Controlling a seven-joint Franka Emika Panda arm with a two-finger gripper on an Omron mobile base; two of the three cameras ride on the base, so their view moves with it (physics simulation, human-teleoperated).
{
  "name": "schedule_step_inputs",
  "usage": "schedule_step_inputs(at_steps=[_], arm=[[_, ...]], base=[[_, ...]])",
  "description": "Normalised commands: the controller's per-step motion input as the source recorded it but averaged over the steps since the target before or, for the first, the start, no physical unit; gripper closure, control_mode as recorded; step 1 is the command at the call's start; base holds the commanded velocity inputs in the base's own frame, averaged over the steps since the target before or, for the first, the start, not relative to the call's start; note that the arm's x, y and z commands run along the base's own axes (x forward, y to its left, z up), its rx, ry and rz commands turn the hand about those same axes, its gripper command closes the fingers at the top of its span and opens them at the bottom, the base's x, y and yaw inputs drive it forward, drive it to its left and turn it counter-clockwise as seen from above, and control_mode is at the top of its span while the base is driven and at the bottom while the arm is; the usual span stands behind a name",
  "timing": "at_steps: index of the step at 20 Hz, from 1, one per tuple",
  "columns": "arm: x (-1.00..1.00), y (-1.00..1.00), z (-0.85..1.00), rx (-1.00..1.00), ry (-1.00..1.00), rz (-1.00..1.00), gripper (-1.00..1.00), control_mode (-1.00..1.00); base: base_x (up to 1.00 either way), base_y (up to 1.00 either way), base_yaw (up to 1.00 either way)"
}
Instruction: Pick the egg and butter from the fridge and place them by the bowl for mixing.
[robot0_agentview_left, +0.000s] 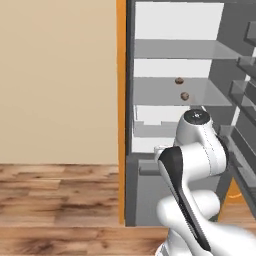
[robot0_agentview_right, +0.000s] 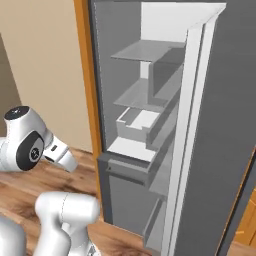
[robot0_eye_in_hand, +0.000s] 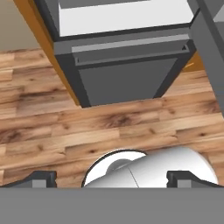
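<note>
Arm: white arm (robot0_agentview_left: 192, 160) sits closest to the camera, low in the left base view, folded up in front of the open fridge.

Gripper: the gripper (robot0_eye_in_hand: 111, 178) points down at the wood floor (robot0_eye_in_hand: 39, 131) in the hand view. Its two dark tips sit far apart at the bottom corners, and nothing is between them.

Fridge: the fridge (robot0_agentview_left: 131, 175) stands open, just past the arm. It is grey inside with see-through shelves.

Shelf items: two small round brownish things (robot0_agentview_left: 184, 95) sit on the middle shelf (robot0_agentview_left: 150, 92), above the arm's top joint. One may be the egg, but they are too small to be sure.

Butter: I cannot pick out the butter anywhere in these pictures.

Bowl: no sign of it from here, so I can't tell which way it lies.

Door: the grey fridge door (robot0_agentview_right: 220, 150) swings out on the right, with bins along its inner side.

Way to go: the shelf items lie up and ahead of the gripper. I think the hand must lift and turn to face the shelves before it can reach in.
</note>
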Motion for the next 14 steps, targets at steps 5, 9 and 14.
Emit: schedule_step_inputs(at_steps=[5, 9, 14], arm=[[0.00, 0.00, 0.00, 0.00, 0.00, 0.00, -1.00, 1.00], [0.00, 0.00, 0.00, 0.00, 0.00, 0.00, -1.00, 1.00], [0.00, 0.00, 0.00, 0.00, 0.00, 0.00, -1.00, 1.00]], base=[[0.00, -0.16, -0.29], [0.00, -0.06, -0.19], [0.25, -0.03, -0.01]])
